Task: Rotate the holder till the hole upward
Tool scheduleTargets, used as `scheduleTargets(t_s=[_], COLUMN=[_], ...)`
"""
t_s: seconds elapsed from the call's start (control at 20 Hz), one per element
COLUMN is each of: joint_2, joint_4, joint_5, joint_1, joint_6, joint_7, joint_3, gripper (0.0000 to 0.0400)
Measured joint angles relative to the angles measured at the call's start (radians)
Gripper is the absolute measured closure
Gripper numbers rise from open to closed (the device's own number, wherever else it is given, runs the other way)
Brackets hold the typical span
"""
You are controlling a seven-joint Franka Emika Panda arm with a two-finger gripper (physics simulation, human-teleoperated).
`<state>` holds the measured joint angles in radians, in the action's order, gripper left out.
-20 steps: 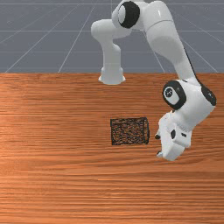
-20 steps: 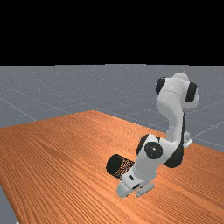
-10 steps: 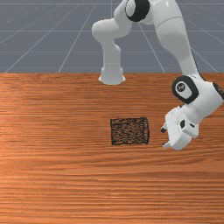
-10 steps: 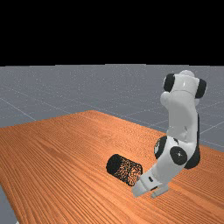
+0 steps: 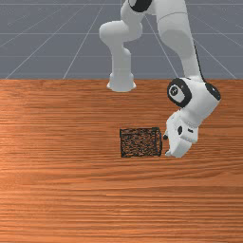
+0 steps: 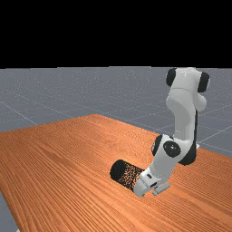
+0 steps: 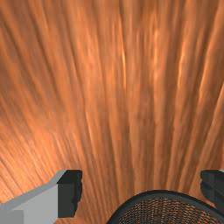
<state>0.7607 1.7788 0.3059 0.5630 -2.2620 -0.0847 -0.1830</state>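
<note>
Gripper point(image 5: 166, 144) wide open w/ nothing held, nr front view's R end of holder point(image 5: 140, 142), which lies sideways on table point(image 5: 85, 190).

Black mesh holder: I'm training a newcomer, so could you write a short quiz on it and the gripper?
1. How does the holder rest on the table?
A) upright
B) on its side
C) balanced on one rim
2. True or false: the gripper is open.
3. Fill in: the gripper is at the holder's end toward the front view's ____.

Key: 1 B; 2 true; 3 right.
</note>
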Motion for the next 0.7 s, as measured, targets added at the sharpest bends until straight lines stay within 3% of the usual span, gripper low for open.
scheduleTargets(t_s=[0.35,0.7], joint_2=[-0.009,-0.001], joint_4=[0.029,0.033], joint_5=[0.002,0.033], joint_1=[-0.051,-0.036], joint_6=[-0.016,-0.054], joint_7=[-0.057,-0.019], joint_3=[-0.012,-0.04], gripper=[0.0,0.0003])
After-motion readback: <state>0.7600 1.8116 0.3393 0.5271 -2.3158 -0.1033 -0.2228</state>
